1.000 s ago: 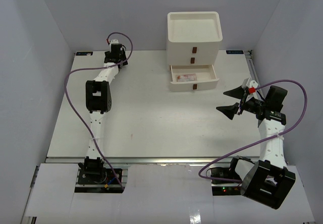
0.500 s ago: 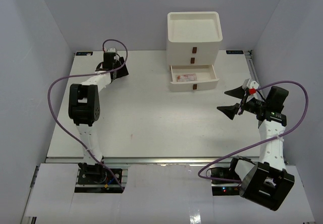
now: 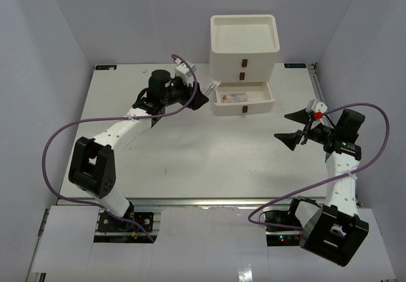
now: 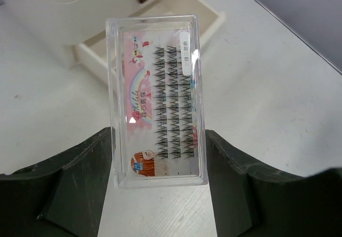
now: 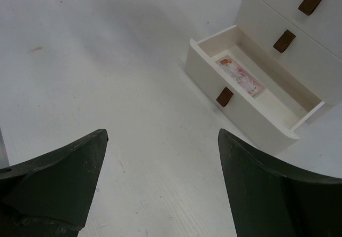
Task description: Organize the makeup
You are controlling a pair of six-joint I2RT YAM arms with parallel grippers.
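My left gripper (image 3: 202, 95) is shut on a flat clear packet (image 3: 212, 86) with pink print and rows of black lashes. It holds the packet above the table, just left of the open bottom drawer (image 3: 244, 108). In the left wrist view the packet (image 4: 157, 98) stands between my fingers (image 4: 80, 173), with the drawer (image 4: 214, 18) behind it. A second pink-red packet (image 3: 236, 97) lies inside that drawer and also shows in the right wrist view (image 5: 240, 76). My right gripper (image 3: 288, 127) is open and empty, right of the drawer. Sponges, tube and bottle are out of view.
The white three-drawer box (image 3: 243, 47) with brown handles stands at the back centre, top tray open, upper two drawers shut. Purple cables loop from both arms. Grey walls enclose the white table (image 3: 190, 155) on three sides.
My left arm has swung from the table's back left corner to the right, carrying the packet up beside the open drawer. My right arm has barely moved.
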